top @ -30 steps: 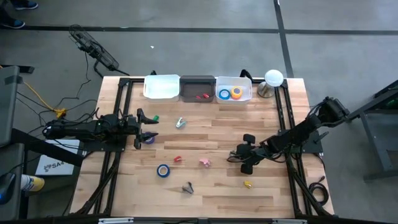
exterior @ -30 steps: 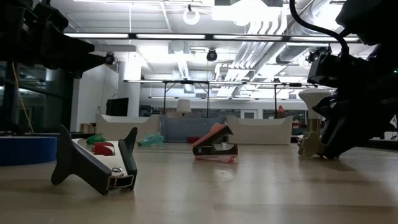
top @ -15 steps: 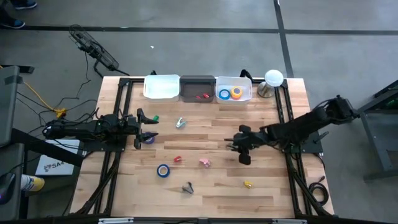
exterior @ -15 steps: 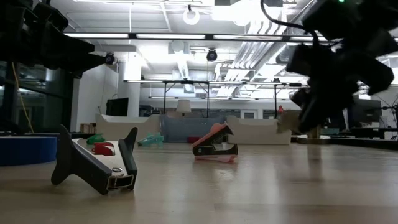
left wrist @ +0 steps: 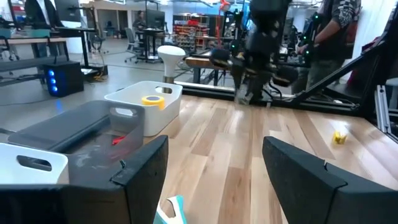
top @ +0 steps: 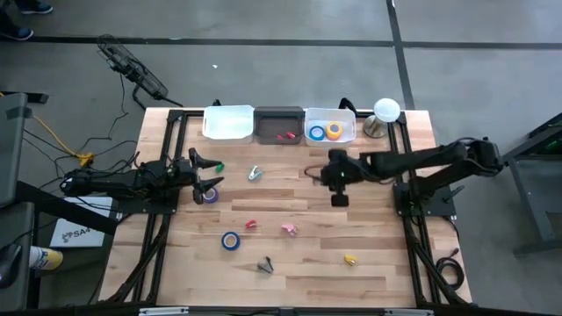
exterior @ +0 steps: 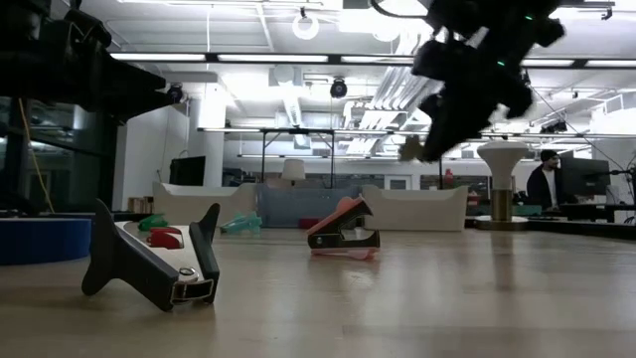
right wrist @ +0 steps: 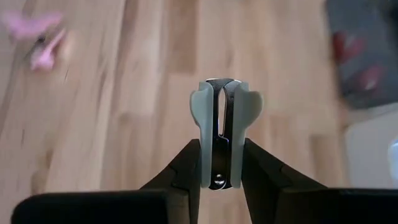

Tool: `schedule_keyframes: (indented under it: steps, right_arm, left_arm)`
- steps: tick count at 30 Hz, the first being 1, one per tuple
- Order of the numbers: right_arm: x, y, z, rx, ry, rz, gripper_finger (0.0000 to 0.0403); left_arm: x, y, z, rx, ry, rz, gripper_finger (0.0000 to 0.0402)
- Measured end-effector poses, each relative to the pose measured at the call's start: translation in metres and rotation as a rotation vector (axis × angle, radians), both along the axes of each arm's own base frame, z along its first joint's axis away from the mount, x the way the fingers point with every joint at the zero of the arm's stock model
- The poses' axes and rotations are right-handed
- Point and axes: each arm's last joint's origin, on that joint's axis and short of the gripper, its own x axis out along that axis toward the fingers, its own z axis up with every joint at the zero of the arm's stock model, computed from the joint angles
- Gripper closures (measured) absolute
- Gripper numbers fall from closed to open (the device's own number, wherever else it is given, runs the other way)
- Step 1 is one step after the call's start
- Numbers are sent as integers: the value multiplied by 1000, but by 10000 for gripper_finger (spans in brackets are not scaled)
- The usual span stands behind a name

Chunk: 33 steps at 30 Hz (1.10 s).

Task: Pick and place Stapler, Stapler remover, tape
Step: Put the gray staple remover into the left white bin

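Pinched between the right gripper's fingers is a pale staple remover, carried in the air a little short of the grey bin, near its front edge, while the left gripper, jaws spread and empty, waits well off toward the table's left edge from that bin.

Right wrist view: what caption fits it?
Right gripper holding a pale staple remover above the wooden table.
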Motion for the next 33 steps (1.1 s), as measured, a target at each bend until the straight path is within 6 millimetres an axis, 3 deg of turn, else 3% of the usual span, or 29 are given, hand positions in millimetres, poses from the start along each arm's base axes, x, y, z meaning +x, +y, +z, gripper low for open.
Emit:
schedule_keyframes:
  steps: [11, 15, 21, 29, 33]
  right_arm:
    - [18, -42, 57, 29, -189, -130, 327]
    - [26, -51, 60, 50, -193, -163, 327]
    - [44, -59, 53, 88, -171, -201, 327]
    - [71, -65, 51, 117, -187, -186, 327]
    - [79, -67, 59, 115, -225, -141, 327]
  left_arm:
    - [0, 0, 5, -45, -59, -12, 143]
    - [-1, -1, 13, -85, -91, -46, 143]
    - [-7, -2, 37, 3, -157, -70, 143]
    - [-10, -1, 48, 4, -187, -59, 143]
    - [-8, -1, 51, 0, -215, -39, 143]
